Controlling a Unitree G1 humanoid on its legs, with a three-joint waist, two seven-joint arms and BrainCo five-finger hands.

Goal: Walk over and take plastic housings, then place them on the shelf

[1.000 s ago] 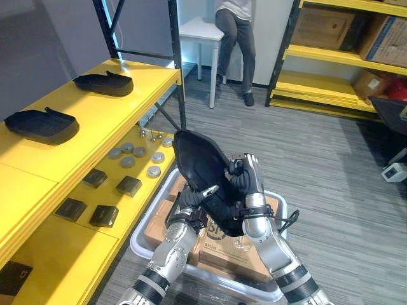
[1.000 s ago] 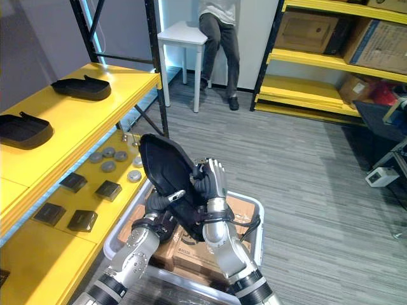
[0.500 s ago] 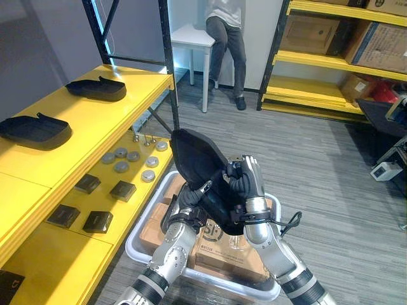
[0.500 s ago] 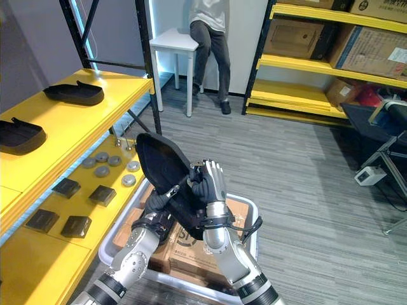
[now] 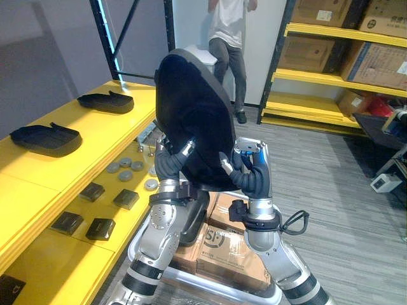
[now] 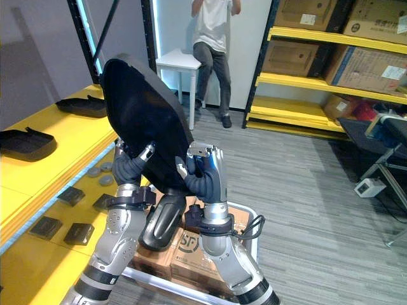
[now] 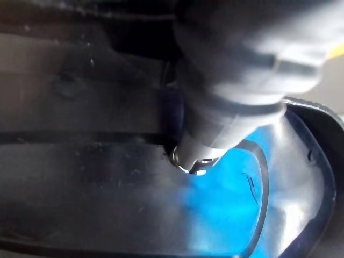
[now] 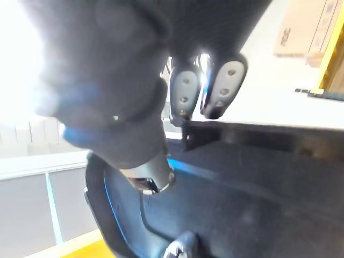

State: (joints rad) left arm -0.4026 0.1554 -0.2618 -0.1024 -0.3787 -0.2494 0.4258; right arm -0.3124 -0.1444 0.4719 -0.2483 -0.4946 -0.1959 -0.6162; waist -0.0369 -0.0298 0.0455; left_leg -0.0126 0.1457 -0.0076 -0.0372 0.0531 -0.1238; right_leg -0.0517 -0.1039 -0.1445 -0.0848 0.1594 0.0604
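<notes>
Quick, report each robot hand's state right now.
Left robot hand: closed on the black plastic housing, held up off the bin.
Right robot hand: closed on the same housing's lower edge.

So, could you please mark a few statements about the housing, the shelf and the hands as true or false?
1. Both the left hand and the right hand grip the black plastic housing. True.
2. That housing rests flat on the yellow shelf. False: it is held upright in the air.
3. Two other housings lie on the shelf's top level. True.
4. The grey discs sit in a bin on the floor. False: they lie on the shelf's lower level.
5. A person is by the white table in the background. True.
</notes>
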